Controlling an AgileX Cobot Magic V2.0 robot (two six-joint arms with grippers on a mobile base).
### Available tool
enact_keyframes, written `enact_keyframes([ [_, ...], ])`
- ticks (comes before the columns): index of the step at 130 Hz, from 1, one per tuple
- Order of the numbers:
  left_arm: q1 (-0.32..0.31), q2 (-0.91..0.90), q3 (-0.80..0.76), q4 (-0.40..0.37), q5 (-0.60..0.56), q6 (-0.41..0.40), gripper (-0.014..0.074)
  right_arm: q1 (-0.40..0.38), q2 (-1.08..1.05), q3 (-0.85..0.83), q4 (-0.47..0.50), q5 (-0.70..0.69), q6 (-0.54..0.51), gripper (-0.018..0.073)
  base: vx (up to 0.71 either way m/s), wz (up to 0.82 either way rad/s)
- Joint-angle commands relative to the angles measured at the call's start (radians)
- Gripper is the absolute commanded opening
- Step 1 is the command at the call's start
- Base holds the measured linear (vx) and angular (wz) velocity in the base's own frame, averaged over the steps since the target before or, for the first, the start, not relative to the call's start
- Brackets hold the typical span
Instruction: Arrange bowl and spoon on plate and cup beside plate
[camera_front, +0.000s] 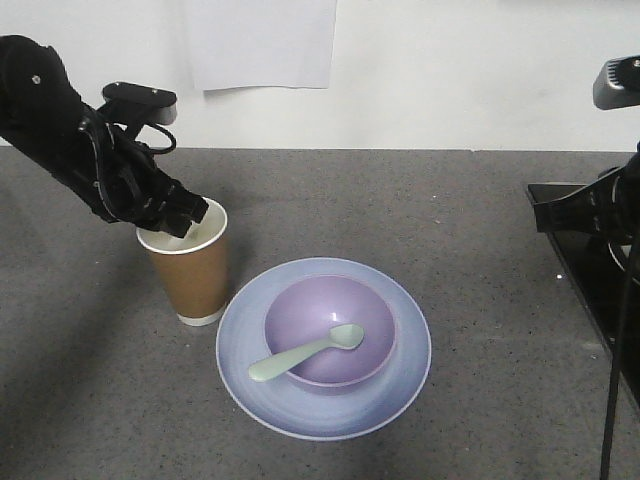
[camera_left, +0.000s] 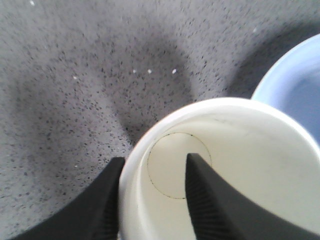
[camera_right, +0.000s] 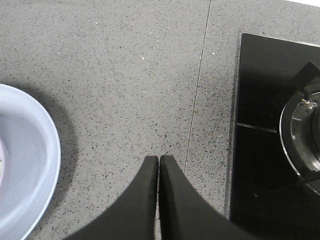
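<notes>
The brown paper cup (camera_front: 190, 275) stands upright on the counter just left of the pale blue plate (camera_front: 300, 415). On the plate sits the purple bowl (camera_front: 320, 310), with the mint spoon (camera_front: 305, 353) lying in it, handle over the front-left rim. My left gripper (camera_front: 185, 215) is at the cup's rim. In the left wrist view the left gripper (camera_left: 155, 158) straddles the white cup (camera_left: 240, 150) wall, one finger outside against it, the other inside and apart from it, so it is open. My right gripper (camera_right: 159, 157) is shut and empty over bare counter right of the plate (camera_right: 25, 165).
A black gas hob (camera_right: 280, 125) is set into the counter at the right, its edge (camera_front: 590, 280) below my right arm (camera_front: 590, 205). A white wall with a paper sheet (camera_front: 262, 40) bounds the back. The plate's rim (camera_left: 295, 85) lies close to the cup.
</notes>
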Motion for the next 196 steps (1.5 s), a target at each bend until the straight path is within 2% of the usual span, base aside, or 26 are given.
enact_keyframes([
  [1,-0.005,-0.089,-0.028,-0.018,-0.035,-0.009,0.0321,-0.006,-0.022,-0.027,-0.019,-0.056,0.002,-0.0005,0.0,0.0],
  [24,-0.004,-0.141,-0.028,0.018,-0.041,-0.016,0.0316,-0.006,-0.022,-0.027,-0.019,-0.056,0.002,-0.0005,0.0,0.0],
  [39,-0.004,-0.166,-0.028,0.125,-0.067,-0.117,0.0283,-0.006,-0.022,-0.027,-0.019,-0.057,0.002,-0.0005,0.0,0.0],
  [54,-0.004,-0.188,-0.028,0.246,-0.084,-0.185,0.0183,-0.006,-0.022,-0.027,-0.019,-0.057,0.002,-0.0005,0.0,0.0],
  [68,-0.001,-0.207,-0.027,0.296,-0.086,-0.193,0.004,-0.006,-0.022,-0.027,-0.019,-0.057,0.002,-0.0005,0.0,0.0],
  [73,0.008,-0.214,-0.027,0.296,-0.086,-0.193,-0.001,-0.006,-0.022,-0.027,-0.019,-0.057,0.002,-0.0005,0.0,0.0],
  [109,0.085,-0.231,-0.027,0.267,-0.103,-0.195,-0.0008,-0.006,-0.022,-0.027,-0.019,-0.057,0.002,-0.0004,0.0,0.0],
  [143,0.084,-0.236,-0.027,0.269,-0.049,-0.209,-0.0008,-0.006,-0.022,-0.027,-0.019,-0.057,0.002,-0.0004,0.0,0.0],
  [196,0.084,-0.236,-0.027,0.269,-0.048,-0.209,-0.0008,-0.006,-0.022,-0.027,-0.019,-0.057,0.002,-0.0004,0.0,0.0],
])
